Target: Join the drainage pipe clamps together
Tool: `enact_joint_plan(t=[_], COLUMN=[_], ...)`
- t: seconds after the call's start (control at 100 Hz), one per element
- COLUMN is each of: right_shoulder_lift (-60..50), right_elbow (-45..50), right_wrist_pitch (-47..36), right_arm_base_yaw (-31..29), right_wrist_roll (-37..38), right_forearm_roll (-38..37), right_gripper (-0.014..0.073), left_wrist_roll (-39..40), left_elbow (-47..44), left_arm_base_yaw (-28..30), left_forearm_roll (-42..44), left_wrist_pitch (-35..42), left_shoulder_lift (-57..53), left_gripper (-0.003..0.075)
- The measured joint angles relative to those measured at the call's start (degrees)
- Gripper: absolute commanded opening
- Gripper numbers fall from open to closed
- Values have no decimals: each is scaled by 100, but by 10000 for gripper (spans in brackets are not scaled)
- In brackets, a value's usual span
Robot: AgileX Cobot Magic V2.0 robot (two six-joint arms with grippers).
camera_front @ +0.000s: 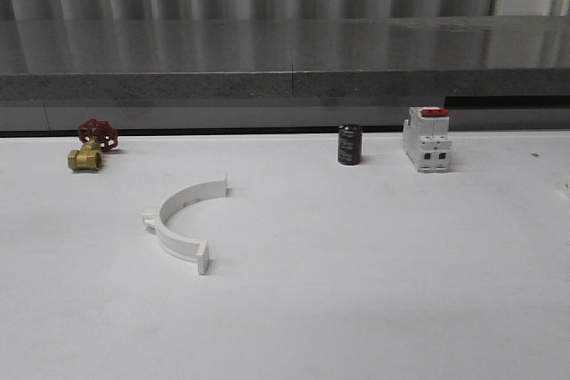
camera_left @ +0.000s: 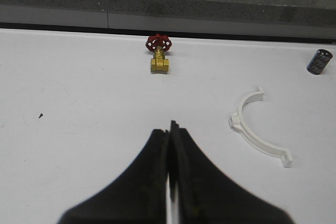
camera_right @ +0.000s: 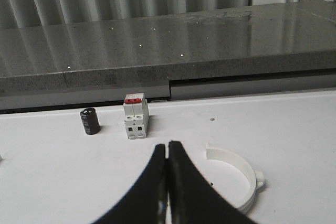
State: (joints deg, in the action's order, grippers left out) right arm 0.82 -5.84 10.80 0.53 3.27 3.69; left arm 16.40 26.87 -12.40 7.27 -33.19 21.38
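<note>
One white half-ring drainage pipe clamp (camera_front: 178, 241) lies flat on the white table, left of centre, its open side facing right. In the left wrist view this clamp (camera_left: 257, 144) lies off to one side of my left gripper (camera_left: 171, 128), well apart from it. That gripper is shut with nothing between its fingers. A second white half-ring clamp (camera_right: 251, 179) lies on the table close beside my right gripper (camera_right: 167, 146), partly hidden behind one black finger. The right gripper is also shut and holds nothing.
A brass valve with a red handwheel (camera_front: 89, 150) sits at the back left. A small black cylinder (camera_front: 349, 145) and a white block with a red top (camera_front: 426, 138) stand at the back right. A grey stone ledge (camera_front: 285, 68) runs along the far edge.
</note>
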Motion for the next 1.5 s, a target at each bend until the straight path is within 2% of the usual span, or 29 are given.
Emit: enact_joint_plan(t=[0.16, 0.35, 0.63, 0.68, 0.73, 0.9, 0.97, 1.12, 1.29, 1.5], right_shoulder_lift=[928, 2553, 4544, 4792, 5005, 5497, 5583, 5660, 6210, 7422], right_elbow=[-1120, -2399, -3376, -3423, -3461, -3476, -3476, -3601, -4285, -5149], right_wrist_pitch=[868, 1957, 2258, 2258, 2266, 2495, 2582, 2783, 3191, 3273], right_arm_base_yaw=[0, 0, 0, 0, 0, 0, 0, 0, -43, -712], right_wrist_roll=[0, 0, 0, 0, 0, 0, 0, 0, 0, -235], right_forearm_roll=[12, 22, 22, 22, 22, 22, 22, 22, 11, -13], right_gripper=[-67, -67, -60, -28, 38, 398, 484, 490, 490, 490], left_wrist_roll=[0, 0, 0, 0, 0, 0, 0, 0, 0, 0], left_elbow=[0, 0, 0, 0, 0, 0, 0, 0, 0, 0], left_arm_base_yaw=[0, 0, 0, 0, 0, 0, 0, 0, 0, 0], left_forearm_roll=[0, 0, 0, 0, 0, 0, 0, 9, 9, 9], left_wrist_pitch=[-10, -10, -10, -10, -10, -10, -10, -21, -21, -21], left_shoulder_lift=[0, 0, 0, 0, 0, 0, 0, 0, 0, 0], left_gripper=[-20, -20, -20, -20, -20, -20, -20, -20, -20, -20])
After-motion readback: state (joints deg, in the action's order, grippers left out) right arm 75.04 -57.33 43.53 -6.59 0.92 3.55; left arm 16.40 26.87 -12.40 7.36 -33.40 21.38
